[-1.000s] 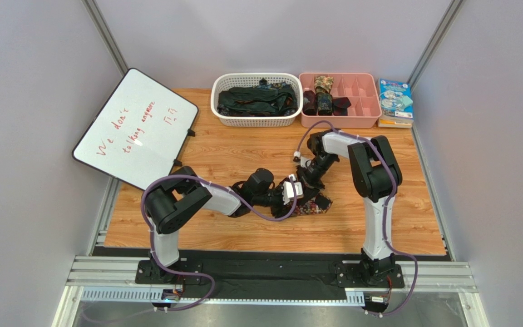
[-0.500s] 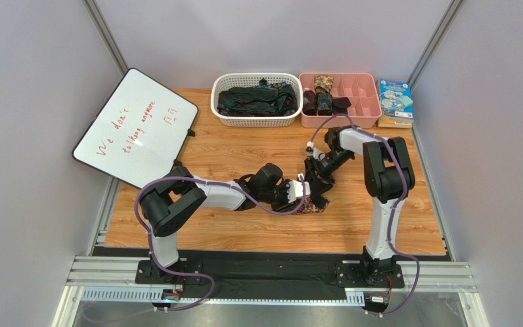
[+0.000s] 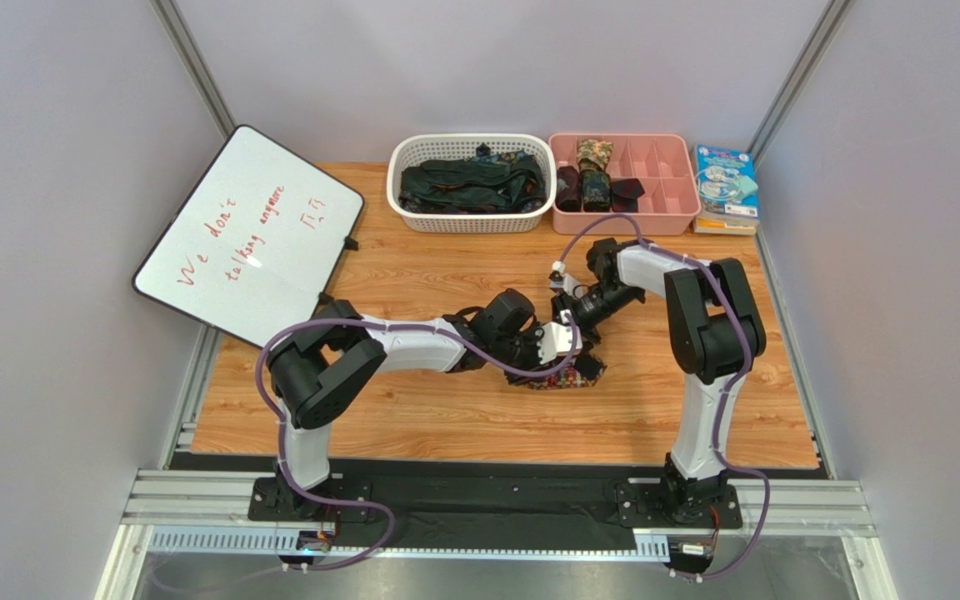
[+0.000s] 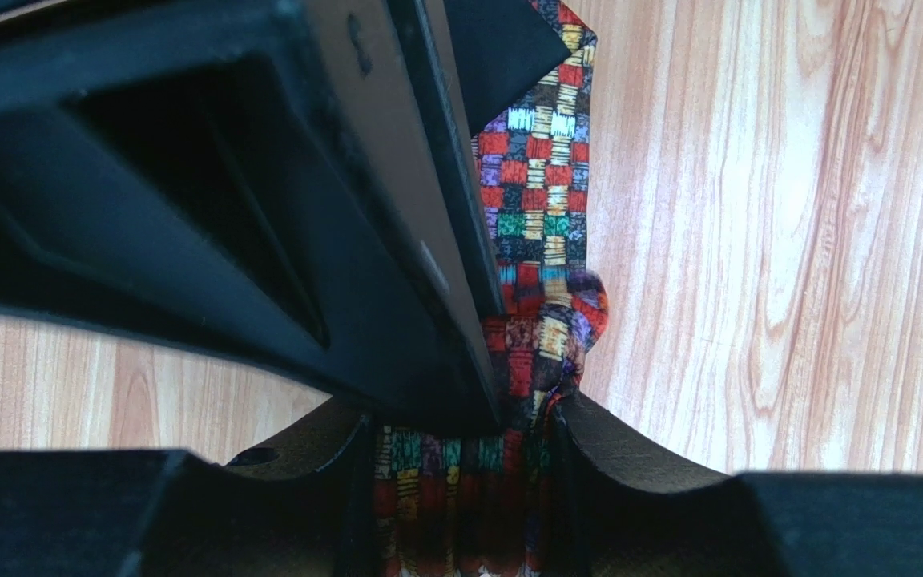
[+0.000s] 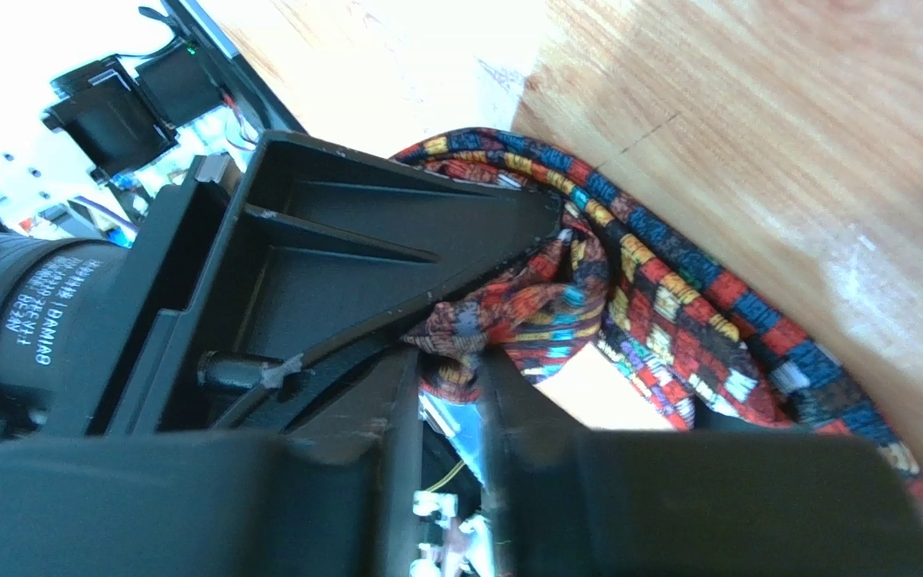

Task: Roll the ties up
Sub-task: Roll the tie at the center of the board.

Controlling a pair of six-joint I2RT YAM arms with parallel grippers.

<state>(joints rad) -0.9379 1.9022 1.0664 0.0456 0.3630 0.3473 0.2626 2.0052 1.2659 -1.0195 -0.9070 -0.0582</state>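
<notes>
Red-orange-yellow-green checked fabric necktie (image 4: 539, 216) on wooden table (image 3: 423, 281). Left gripper (image 4: 464, 415) clamps flat band, anchoring it. Right gripper (image 5: 445, 361) fingers narrow around bunched fold, likely starting coil; firm hold cannot be told.

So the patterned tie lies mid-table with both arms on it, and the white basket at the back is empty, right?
Not empty: the top external view shows the white basket holding a heap of dark ties. The patterned tie does lie mid-table with both arms on it.
</notes>
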